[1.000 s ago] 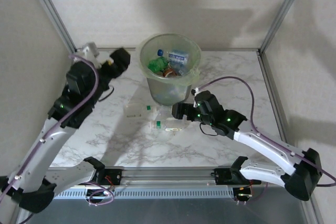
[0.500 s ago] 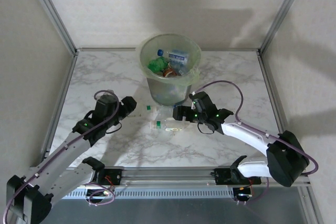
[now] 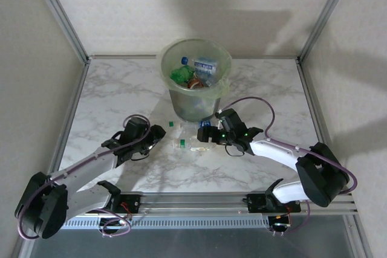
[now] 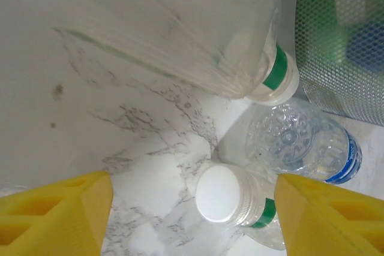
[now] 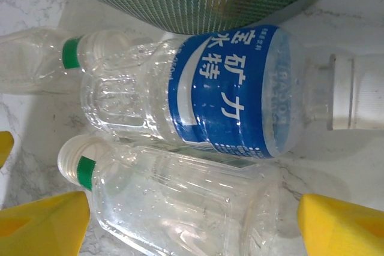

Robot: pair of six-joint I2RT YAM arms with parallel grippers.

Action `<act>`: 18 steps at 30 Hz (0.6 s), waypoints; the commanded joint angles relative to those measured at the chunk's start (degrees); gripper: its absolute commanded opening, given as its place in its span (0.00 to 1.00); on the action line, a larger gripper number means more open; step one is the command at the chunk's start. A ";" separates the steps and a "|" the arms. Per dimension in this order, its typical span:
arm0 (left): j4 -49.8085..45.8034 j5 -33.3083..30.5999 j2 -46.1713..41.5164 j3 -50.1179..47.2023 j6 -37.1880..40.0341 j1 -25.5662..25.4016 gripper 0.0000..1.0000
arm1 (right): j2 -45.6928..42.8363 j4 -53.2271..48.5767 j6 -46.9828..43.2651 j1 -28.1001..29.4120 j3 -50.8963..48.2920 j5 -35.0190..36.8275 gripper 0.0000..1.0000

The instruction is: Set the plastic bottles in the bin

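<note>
Bottles (image 3: pixel 188 144) lie on the table (image 3: pixel 121 92) by the bin (image 3: pixel 190 106), between my left hand (image 3: pixel 160 132) and right hand (image 3: pixel 203 135), both spread and reaching low.

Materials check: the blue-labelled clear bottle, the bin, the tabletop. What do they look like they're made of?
Blue-labelled clear bottle: thin clear plastic, glossy and ribbed; the label looks like printed film.
Round bin: silvery metal with a pale-green translucent plastic liner, contents show through; close up, a mesh texture.
Tabletop: white, grey-veined marble look, possibly laminate.
</note>
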 commanded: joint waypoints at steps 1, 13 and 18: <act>4.41 1.40 2.63 -0.42 -2.86 -1.93 0.71 | -0.12 1.60 1.20 0.14 -0.99 -0.93 0.89; 12.25 2.38 11.51 -0.20 -11.11 -7.56 0.70 | 0.39 2.39 2.28 1.63 -1.35 -1.09 0.86; 13.15 1.31 13.03 -0.54 -13.44 -9.38 0.68 | 0.49 2.57 2.47 2.60 -1.27 -0.92 0.84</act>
